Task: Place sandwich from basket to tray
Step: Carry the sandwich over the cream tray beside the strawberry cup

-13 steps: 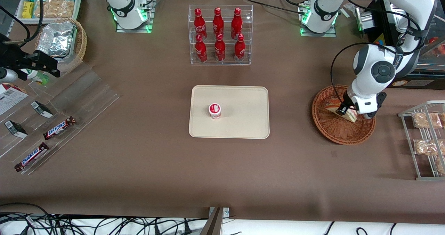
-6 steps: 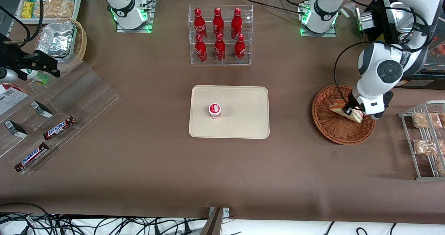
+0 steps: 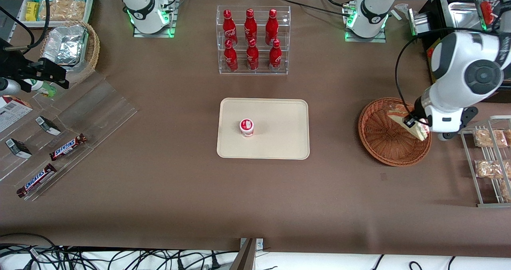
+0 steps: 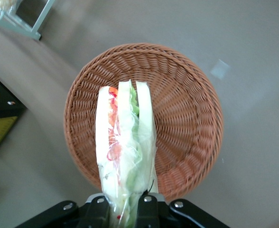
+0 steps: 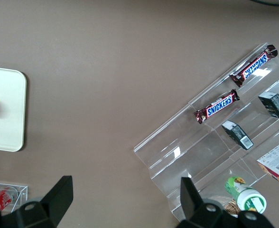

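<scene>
my left arm is bent over at the elbow, wrist pointing down. the gripper (image 3: 415, 127) hangs in the air, fingers (image 4: 148, 209) closed tight on the sandwich (image 4: 124, 147), which sticks out lengthwise past the fingertips, clear of everything below.

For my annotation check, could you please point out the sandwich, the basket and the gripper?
sandwich (image 4: 123, 142): left wrist view, on its wrapped filling edge.
basket (image 3: 381, 136): front view, on its woven floor.
gripper (image 4: 125, 209): left wrist view, between its fingertips, shut on the sandwich.
</scene>
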You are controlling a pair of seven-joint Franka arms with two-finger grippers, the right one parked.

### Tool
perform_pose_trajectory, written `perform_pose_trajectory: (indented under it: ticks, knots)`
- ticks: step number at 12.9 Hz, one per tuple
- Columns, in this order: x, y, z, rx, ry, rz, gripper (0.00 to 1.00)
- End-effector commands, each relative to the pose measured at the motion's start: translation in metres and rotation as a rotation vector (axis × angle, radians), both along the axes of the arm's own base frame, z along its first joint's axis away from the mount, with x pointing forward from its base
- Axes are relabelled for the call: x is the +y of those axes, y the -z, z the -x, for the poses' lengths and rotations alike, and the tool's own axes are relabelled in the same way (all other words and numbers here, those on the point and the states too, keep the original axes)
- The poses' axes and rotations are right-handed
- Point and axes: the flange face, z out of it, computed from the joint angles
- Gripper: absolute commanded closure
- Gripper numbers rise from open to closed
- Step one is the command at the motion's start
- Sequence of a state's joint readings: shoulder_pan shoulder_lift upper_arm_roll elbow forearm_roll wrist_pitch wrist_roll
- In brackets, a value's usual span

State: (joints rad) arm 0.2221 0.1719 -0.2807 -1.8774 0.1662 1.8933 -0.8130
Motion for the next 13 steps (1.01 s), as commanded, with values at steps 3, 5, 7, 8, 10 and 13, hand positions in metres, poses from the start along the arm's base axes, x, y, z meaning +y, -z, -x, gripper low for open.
perform_pose_trajectory:
  ticks: [3, 5, 7, 8, 10, 13]
  knots:
    - [-0.032, -0.072, -0.012, 0.016, 0.291, 0.163, 1.00]
    - [-0.073, -0.084, -0.010, -0.001, 0.431, 0.192, 1.00]
    - [-0.115, -0.096, -0.004, -0.017, 0.551, 0.210, 1.00]
    - [-0.144, -0.098, 0.003, -0.017, 0.614, 0.222, 1.00]
    - [-0.192, -0.098, 0.017, -0.020, 0.697, 0.243, 1.00]
    - [-0.252, -0.083, 0.030, -0.036, 0.792, 0.280, 1.00]
